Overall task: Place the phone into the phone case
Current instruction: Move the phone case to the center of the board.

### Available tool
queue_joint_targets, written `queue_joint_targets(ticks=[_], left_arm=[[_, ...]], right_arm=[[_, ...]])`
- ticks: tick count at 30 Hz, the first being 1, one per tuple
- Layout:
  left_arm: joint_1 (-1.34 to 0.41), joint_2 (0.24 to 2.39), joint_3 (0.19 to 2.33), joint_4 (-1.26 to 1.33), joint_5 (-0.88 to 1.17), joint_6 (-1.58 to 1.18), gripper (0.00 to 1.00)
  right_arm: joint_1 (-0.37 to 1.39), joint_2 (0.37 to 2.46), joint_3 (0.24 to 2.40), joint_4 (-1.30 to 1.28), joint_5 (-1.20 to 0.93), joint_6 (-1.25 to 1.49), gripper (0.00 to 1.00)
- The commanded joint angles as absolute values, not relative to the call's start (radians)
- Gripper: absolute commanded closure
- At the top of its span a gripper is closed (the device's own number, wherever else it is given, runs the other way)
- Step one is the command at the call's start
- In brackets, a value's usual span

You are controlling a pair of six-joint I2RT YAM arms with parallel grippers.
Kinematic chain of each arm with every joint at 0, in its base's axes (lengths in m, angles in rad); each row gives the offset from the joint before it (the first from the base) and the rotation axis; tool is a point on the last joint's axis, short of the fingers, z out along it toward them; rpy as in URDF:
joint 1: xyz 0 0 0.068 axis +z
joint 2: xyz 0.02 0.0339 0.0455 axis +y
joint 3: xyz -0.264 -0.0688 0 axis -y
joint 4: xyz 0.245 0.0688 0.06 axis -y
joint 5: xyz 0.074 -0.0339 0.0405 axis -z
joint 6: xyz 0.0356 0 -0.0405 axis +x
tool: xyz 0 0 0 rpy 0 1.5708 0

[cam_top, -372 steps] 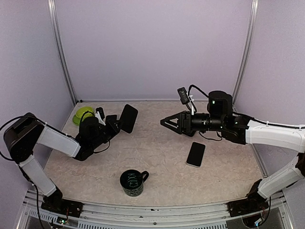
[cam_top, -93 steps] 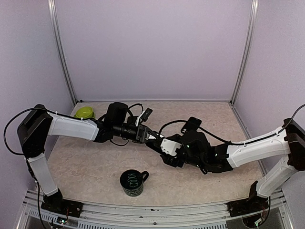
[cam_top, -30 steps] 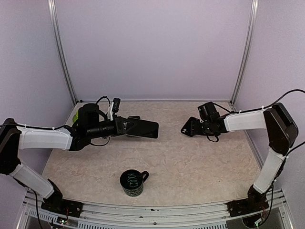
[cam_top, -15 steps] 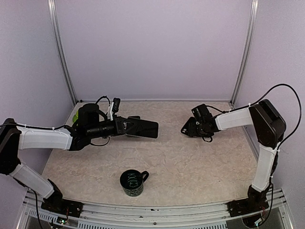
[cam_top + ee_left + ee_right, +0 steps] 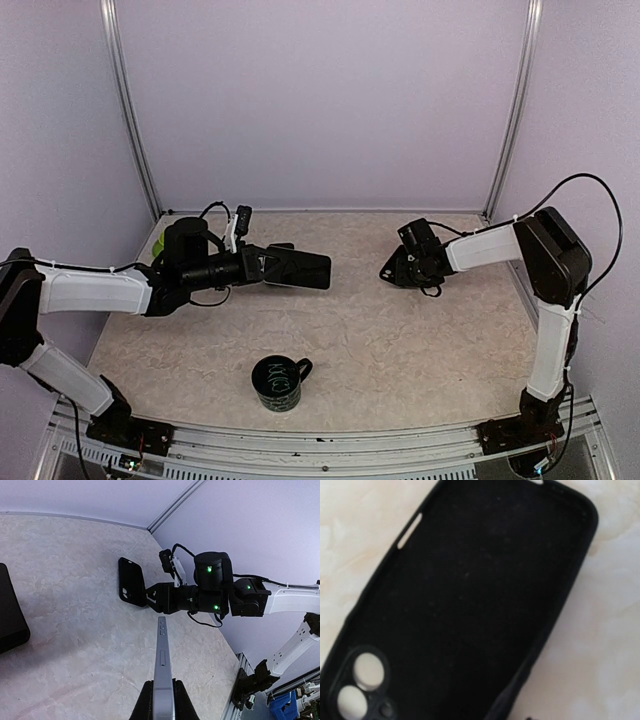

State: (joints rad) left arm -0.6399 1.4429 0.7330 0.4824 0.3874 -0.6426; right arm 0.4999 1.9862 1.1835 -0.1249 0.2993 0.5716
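Left gripper [image 5: 159,702] is clamped on the phone [image 5: 162,660], edge-on at bottom centre. The case [image 5: 131,581] lies flat at the right gripper [image 5: 151,596] tips, mid-frame; I cannot tell if it's clamped. Step: grasping the case. Next, probably: face the phone to the case's hollow and bring the 2 together.

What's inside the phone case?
Nothing: the phone case shows only black lining, pale table through its camera holes. Its lower edge is out of frame. The phone is apart, in the left jaws.

Black phone case [image 5: 470,605]; silver-edged phone [image 5: 162,670]; beige marbled table [image 5: 400,340].
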Motion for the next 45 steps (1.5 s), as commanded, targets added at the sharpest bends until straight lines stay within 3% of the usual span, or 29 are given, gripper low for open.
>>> queue_joint_targets(ticks=[1,9,21,34,45], left_arm=[[-0.63,1.42,0.726,0.551,0.386,-0.637,1.0],[-0.629,1.412,0.715,0.554,0.379,-0.638,1.0],[-0.622,1.396,0.701,0.553,0.371,-0.64,1.0],[-0.614,1.384,0.701,0.542,0.381,-0.634,1.0],[-0.606,1.372,0.716,0.481,0.406,-0.613,1.0]], right_arm=[[0.5,2.004,1.192,-0.127,0.301,0.559,0.66],[0.5,2.006,1.204,-0.131,0.291,0.515,0.84],[0.5,1.993,1.224,-0.11,0.226,0.399,1.0],[0.504,1.919,1.199,-0.032,-0.072,0.11,1.0],[0.631,1.878,1.114,-0.005,-0.105,-0.241,1.0]])
